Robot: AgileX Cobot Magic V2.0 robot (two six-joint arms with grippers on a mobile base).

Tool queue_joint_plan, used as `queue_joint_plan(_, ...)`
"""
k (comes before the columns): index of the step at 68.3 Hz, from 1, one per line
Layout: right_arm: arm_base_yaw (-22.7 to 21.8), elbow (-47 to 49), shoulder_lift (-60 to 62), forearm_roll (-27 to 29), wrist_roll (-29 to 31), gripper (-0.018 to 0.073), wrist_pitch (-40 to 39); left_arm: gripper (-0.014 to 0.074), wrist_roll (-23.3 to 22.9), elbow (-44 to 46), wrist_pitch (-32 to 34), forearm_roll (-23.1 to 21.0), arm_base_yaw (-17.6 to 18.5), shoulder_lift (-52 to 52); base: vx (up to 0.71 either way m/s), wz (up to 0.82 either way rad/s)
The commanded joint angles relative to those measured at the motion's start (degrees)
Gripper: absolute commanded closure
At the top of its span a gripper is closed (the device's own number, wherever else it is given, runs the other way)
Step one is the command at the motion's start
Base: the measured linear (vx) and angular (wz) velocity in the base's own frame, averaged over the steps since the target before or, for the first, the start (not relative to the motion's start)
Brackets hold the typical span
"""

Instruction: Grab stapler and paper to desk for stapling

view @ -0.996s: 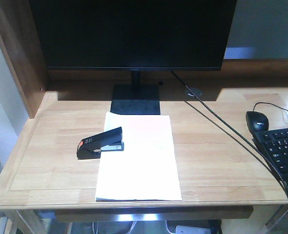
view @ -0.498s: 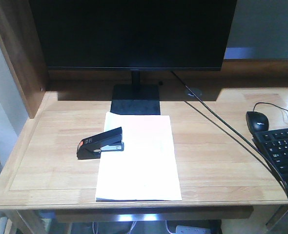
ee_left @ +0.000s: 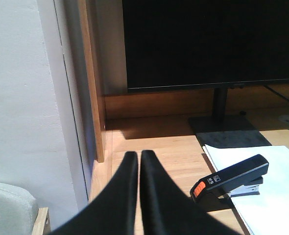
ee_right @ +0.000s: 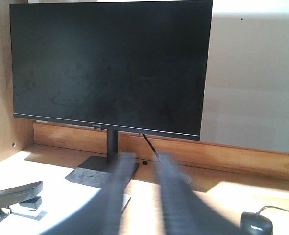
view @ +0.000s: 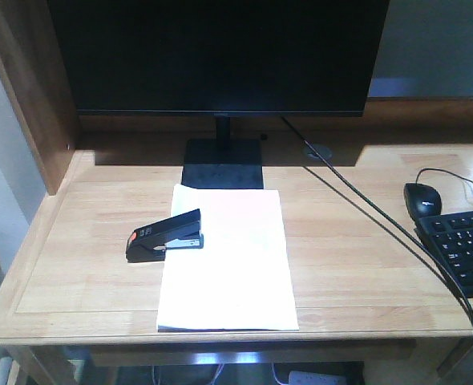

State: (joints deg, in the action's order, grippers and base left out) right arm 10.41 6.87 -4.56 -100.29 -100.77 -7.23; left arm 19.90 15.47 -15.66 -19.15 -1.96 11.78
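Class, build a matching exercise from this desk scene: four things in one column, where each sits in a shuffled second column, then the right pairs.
Things
1. stapler
2. paper
3. mouse
4. monitor

Places
A. at the back of the desk, on a dark stand
B. beside the keyboard, far right
C. flat in the desk's middle
D. across the paper's left edge

Pairs: 1-D, 2-C, 3-B, 4-A
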Motion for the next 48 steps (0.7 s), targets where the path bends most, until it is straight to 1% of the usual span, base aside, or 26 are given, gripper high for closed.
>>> queue_joint_plan(1,-0.34,1.52,-0.74,-2.28,0.02,0.0571,1.46,0.0603,-0.16,1.32,4.3,-0.7,0.04,0.46,0.0,0.0)
queue_joint_plan(21,-0.34,1.52,-0.74,-2.28,0.02,0.0568,1.46,0.0603,-0.16,1.32,4.3,-0.7,0.04,0.46,0.0,0.0)
queue_joint_plan(30,-0.34,1.52,-0.74,-2.28,0.02,0.0568,1.46,0.0603,-0.16,-0.55,4.77,-0.31,0.04,0.4,0.0,0.0)
queue_joint_plan(34,-0.34,1.52,-0.74,-2.28,0.02,0.0568,1.46,0.0603,0.41,-1.91,5.77,3.28,0.04,-0.14,0.0,0.0)
queue_joint_plan(37,-0.34,1.52,-0.74,-2.28,0.02,0.0568,1.46,0.0603,-0.32,-3.28,7.37,5.96,0.04,-1.36,0.0,0.0)
queue_joint_plan(43,-0.34,1.52,-0.74,-2.28,0.02,0.0568,1.46,0.0603,-3.37,-6.83,10.47,6.91,0.04,-4.66,0.0,0.0)
queue_joint_plan(48,-0.34,1.52,-0.74,-2.28,0.02,0.0568,1.46,0.0603,-4.75,-11.28,13.63,6.98,0.04,-7.79,0.0,0.0)
